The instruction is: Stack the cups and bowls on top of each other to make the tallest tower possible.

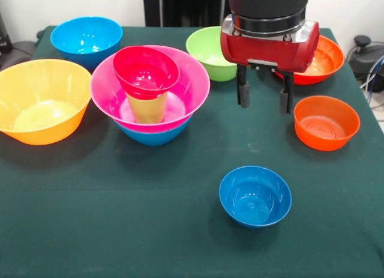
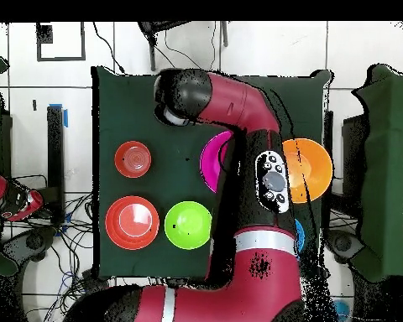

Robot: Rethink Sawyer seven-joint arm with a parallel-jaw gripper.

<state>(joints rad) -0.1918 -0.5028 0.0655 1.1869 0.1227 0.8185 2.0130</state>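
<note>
The tower (image 1: 150,95) stacks blue, pink, yellow, crimson; the gripper (image 1: 263,95) hangs empty, fingers apart.

**Colours on the dark green table**

The table (image 1: 180,230) wears a dark green cloth. On it the tower (image 1: 150,98) runs from a blue bowl (image 1: 155,135) at the bottom, through a glossy pink bowl (image 1: 192,89) and a golden-yellow cup (image 1: 147,108), to a crimson bowl (image 1: 146,71) on top. Around it sit a large translucent orange-yellow bowl (image 1: 42,101), a sky-blue bowl (image 1: 86,38), a lime-green bowl (image 1: 207,50), two red-orange bowls — one medium (image 1: 327,122), one larger (image 1: 327,59) behind the arm — and a deep blue small bowl (image 1: 255,196). The gripper (image 1: 263,95) has black fingers (image 1: 242,93) under a red housing with a silver ring; the arm (image 2: 238,101) is red and black.
</note>
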